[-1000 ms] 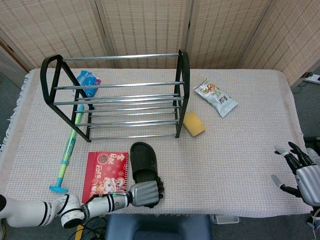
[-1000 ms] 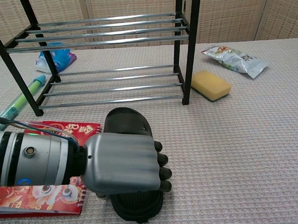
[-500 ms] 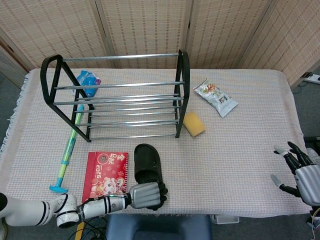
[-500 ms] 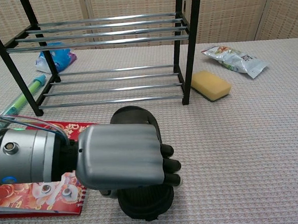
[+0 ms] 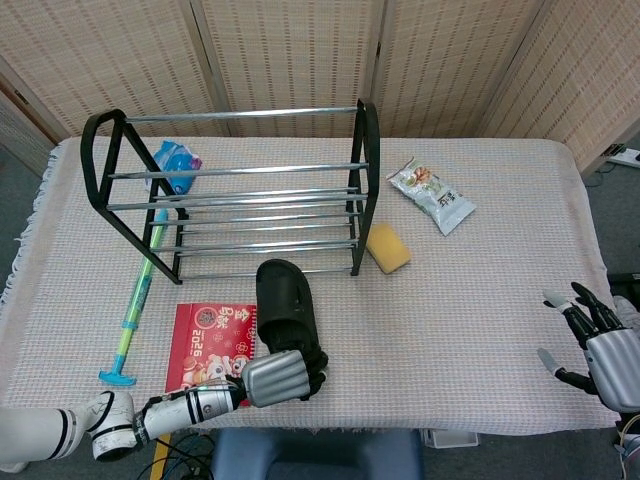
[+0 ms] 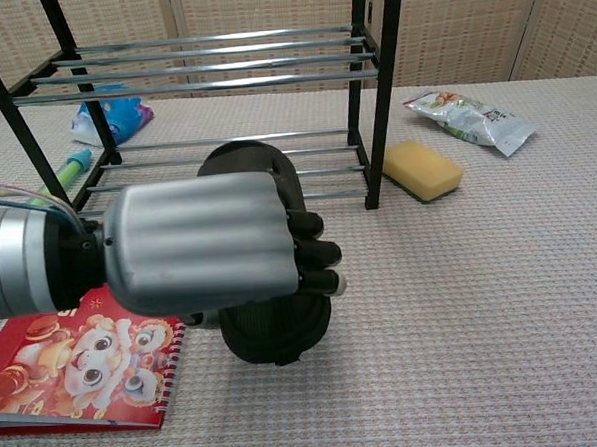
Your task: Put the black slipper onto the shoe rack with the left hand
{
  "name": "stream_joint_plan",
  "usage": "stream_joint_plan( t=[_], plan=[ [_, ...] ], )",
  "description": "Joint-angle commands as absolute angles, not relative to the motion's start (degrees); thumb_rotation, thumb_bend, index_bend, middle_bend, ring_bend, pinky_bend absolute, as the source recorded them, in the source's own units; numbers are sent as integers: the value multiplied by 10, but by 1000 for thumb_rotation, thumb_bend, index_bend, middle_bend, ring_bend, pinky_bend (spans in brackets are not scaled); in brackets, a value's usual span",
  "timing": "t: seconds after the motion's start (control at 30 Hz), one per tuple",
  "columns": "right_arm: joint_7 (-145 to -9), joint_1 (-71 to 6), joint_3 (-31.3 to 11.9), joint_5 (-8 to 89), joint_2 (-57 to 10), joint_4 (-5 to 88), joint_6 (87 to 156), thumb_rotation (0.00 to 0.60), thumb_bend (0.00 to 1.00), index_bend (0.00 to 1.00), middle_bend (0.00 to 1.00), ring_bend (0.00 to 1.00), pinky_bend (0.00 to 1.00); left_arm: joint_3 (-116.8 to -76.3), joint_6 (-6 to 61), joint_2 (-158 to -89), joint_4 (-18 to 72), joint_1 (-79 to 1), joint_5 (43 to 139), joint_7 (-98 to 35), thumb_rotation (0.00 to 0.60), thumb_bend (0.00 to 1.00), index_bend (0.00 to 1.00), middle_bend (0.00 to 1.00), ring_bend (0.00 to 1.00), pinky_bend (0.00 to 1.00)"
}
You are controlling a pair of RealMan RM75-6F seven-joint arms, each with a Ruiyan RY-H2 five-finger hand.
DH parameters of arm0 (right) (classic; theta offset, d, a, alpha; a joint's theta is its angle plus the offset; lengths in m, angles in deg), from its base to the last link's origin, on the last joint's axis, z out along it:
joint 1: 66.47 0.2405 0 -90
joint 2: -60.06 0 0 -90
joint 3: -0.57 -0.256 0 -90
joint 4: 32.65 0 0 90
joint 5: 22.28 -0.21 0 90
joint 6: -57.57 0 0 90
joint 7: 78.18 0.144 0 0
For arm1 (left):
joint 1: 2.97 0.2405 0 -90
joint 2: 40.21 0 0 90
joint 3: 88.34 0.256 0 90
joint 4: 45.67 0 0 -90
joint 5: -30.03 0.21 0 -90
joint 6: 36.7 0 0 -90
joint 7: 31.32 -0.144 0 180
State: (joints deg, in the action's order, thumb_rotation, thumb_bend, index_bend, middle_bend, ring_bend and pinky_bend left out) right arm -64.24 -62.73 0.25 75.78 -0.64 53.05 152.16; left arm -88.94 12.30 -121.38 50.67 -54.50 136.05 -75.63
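Observation:
My left hand (image 5: 275,378) (image 6: 204,242) grips the heel end of the black slipper (image 5: 285,308) (image 6: 274,330) and holds it lifted off the table, toe pointing toward the shoe rack (image 5: 230,190) (image 6: 220,62). The slipper's toe hangs just in front of the rack's lowest bars. The rack is black-framed with chrome bars and stands at the back left. My right hand (image 5: 600,340) hovers at the table's right edge, fingers spread and holding nothing; the chest view does not show it.
A red notebook (image 5: 210,345) (image 6: 71,366) lies left of the slipper. A yellow sponge (image 5: 388,247) (image 6: 423,170) sits by the rack's right leg. A snack packet (image 5: 430,195) (image 6: 468,119) lies further right. A green brush (image 5: 135,305) and a blue packet (image 5: 175,165) lie beside the rack.
My left hand has lifted the slipper off the table and carried it up and forward toward the rack. The right hand has barely moved.

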Motion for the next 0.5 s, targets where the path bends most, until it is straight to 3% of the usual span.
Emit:
stream_joint_plan(
  t=[0.03,0.5],
  plan=[
    [-642,-627,3,757,-7,530,1520,600,296,111,261,101,202,-904,112,-1228,467,-563,1357,-736,600,129,786,749,670,716],
    [-634,-636,2,745,-9,518,1524,600,296,111,261,101,202,-941,42,-1279,317,-648,1332,-695,600,130,780,748,653,710]
  ],
)
